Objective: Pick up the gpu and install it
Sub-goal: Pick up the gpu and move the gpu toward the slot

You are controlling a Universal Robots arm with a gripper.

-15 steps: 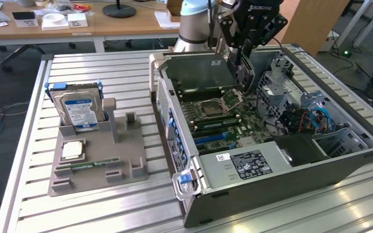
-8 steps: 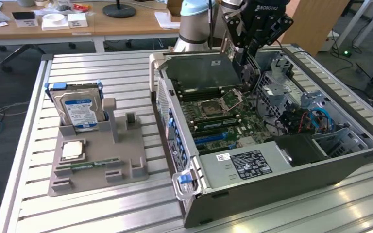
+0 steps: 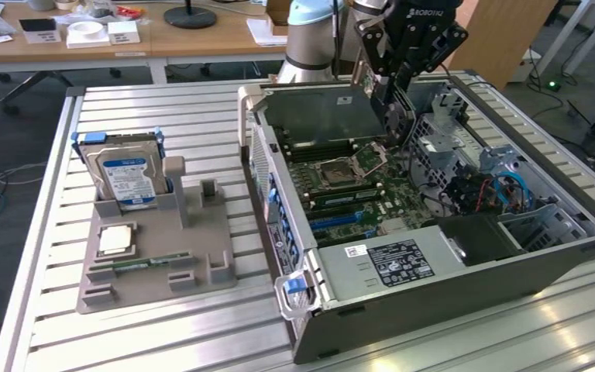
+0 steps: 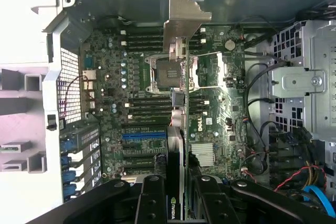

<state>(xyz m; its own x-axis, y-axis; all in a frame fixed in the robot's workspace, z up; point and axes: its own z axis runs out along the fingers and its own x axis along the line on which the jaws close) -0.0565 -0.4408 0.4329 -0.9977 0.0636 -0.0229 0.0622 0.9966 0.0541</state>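
— Claw (image 4: 176, 199) first: have we hold of anything?
— We have. It is partly closed, clamped on the gpu (image 4: 181, 129), which we see edge-on above the motherboard (image 4: 131, 103) in the open computer case (image 3: 442, 302).

Open case: clear over the board, cluttered along one side.
Case (image 3: 442, 310) lies open side up. Room above the motherboard (image 4: 105, 77) is free apart from the gpu (image 4: 178, 100), clamped edge-on in the fingers (image 4: 152, 198). Drive cage (image 4: 310, 82) and cables (image 3: 489, 194) crowd the exterior view's right, and the power supply (image 3: 380, 267) blocks the near end. Worktop (image 3: 153, 116) beside the case is passable around the hard drive (image 3: 132, 174).
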